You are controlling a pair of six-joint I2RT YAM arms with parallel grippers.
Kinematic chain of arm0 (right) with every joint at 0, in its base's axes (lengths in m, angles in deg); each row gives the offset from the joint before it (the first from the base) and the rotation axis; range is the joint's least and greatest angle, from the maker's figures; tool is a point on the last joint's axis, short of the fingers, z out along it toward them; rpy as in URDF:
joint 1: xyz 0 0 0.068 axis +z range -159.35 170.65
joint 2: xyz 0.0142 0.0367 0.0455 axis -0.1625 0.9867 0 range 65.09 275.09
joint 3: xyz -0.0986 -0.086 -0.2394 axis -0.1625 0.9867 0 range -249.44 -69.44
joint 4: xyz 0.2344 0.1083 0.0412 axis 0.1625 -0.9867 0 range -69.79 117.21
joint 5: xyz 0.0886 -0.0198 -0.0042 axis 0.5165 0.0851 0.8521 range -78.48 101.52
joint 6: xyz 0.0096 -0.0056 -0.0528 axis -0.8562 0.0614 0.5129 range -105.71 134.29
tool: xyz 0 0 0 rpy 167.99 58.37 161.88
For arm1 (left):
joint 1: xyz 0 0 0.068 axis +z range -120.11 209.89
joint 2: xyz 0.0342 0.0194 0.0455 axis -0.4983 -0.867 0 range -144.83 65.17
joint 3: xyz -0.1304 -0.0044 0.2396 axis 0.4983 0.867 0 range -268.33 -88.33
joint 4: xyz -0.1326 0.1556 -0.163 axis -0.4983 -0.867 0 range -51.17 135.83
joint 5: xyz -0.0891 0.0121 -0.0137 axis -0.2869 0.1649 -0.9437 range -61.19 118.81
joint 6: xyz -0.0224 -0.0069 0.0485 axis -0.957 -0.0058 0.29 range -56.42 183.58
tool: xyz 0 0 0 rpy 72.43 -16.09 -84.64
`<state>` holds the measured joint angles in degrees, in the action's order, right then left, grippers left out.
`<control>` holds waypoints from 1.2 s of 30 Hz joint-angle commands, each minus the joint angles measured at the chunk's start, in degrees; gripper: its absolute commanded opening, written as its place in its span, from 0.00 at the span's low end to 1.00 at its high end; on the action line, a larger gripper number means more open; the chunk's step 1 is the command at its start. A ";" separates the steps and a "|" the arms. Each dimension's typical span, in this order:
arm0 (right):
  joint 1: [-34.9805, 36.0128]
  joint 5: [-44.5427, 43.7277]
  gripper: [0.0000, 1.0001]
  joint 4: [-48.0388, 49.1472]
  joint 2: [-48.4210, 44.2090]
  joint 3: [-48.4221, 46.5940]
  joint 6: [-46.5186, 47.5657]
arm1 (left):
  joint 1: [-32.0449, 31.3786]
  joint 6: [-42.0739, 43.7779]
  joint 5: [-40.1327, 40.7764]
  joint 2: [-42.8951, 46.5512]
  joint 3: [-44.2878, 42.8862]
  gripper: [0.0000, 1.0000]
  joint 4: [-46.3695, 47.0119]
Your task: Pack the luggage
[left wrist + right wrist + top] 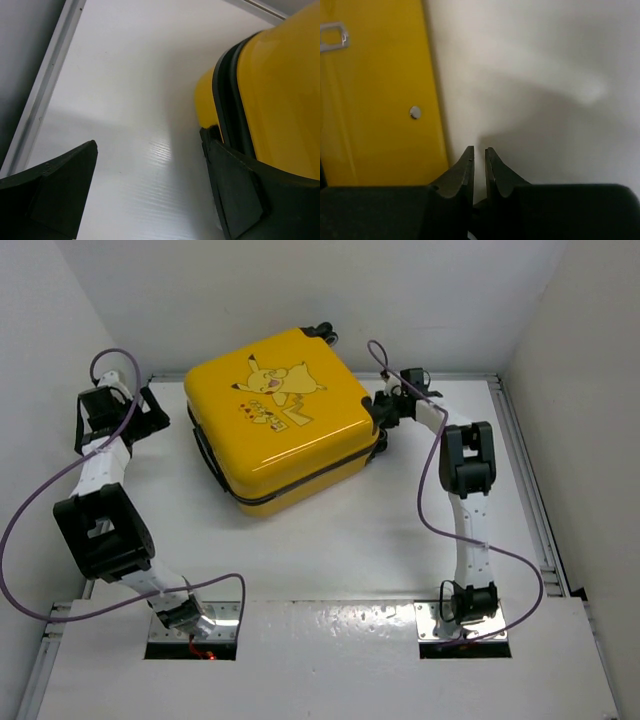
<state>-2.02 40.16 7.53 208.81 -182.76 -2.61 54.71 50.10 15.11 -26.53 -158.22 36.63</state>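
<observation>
The luggage [282,418] lies flat and zipped shut at upper centre of the counter [330,550], its glossy yellow shell up, the cartoon print showing and one corner aimed at the bottom of the frame. It's close to square, so its long axis is hard to call. Wheels [322,332] sit at the upper right.

Both arms flank it. The left pincer [160,412] hangs at the upper left with the case just to its right. In the wrist view the left pincer [150,145] is spread wide over bare white counter. Its right-hand finger sits at the luggage [280,100] by the black zipper band [227,100], touching or just shy, I can't say which.

The right pincer [380,412] sits at the case's right edge. Up close, the right pincer [479,152] is all but pressed together, gripping nothing, with the smooth hard wall of the luggage [380,100] just to its left. It looks the nearer arm.
</observation>
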 commanded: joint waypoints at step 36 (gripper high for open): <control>2.34 13.46 0.17 15.47 -49.41 61.30 -4.46 | 18.95 14.00 -21.45 8.91 11.08 0.55 -46.71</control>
<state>2.24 56.58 26.61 163.26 -117.62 -12.05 74.90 60.09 1.37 -14.55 -147.09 -4.48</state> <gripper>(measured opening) 0.175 0.616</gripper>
